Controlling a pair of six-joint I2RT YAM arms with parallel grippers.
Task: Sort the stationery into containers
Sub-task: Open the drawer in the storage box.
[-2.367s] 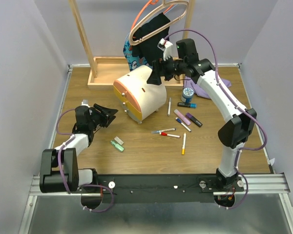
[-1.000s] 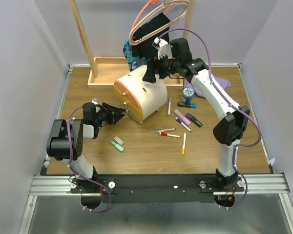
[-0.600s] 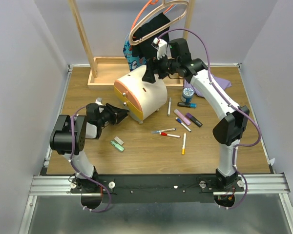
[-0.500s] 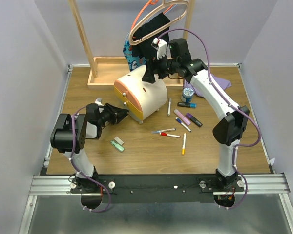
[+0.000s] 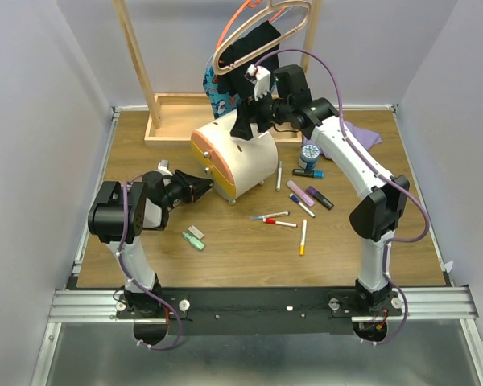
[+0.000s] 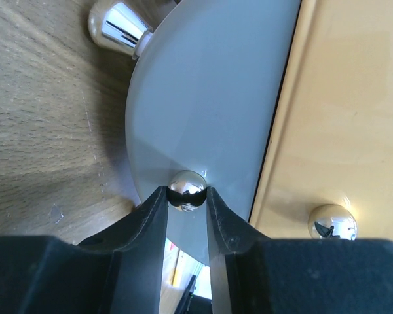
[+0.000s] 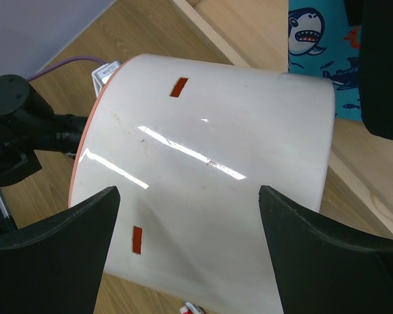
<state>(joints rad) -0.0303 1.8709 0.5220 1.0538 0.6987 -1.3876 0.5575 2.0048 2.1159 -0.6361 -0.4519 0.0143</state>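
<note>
The cream drum-like chest [image 5: 237, 161] stands at mid table with its orange and yellow drawers facing left. My left gripper [image 5: 205, 186] reaches its lower front and is shut on a chrome drawer knob [image 6: 187, 190], a finger touching each side. A second knob [image 6: 332, 222] sits on the yellow drawer [image 6: 347, 98]. My right gripper [image 5: 243, 129] hangs open over the chest top [image 7: 236, 98], fingers spread wide and holding nothing. Pens [image 5: 274, 219], markers [image 5: 310, 195], an orange-tipped pen [image 5: 303, 237], two erasers [image 5: 194, 236] and a small jar [image 5: 310, 152] lie on the table.
A wooden rack base [image 5: 169, 121] with upright posts and hanging clothes stands behind the chest. A purple cloth [image 5: 354, 137] lies at the back right. The chest rests on short chrome feet [image 6: 118, 23].
My left gripper moved right up to the chest front and its jaws narrowed onto the knob. My right gripper shifted a little left over the chest top.
</note>
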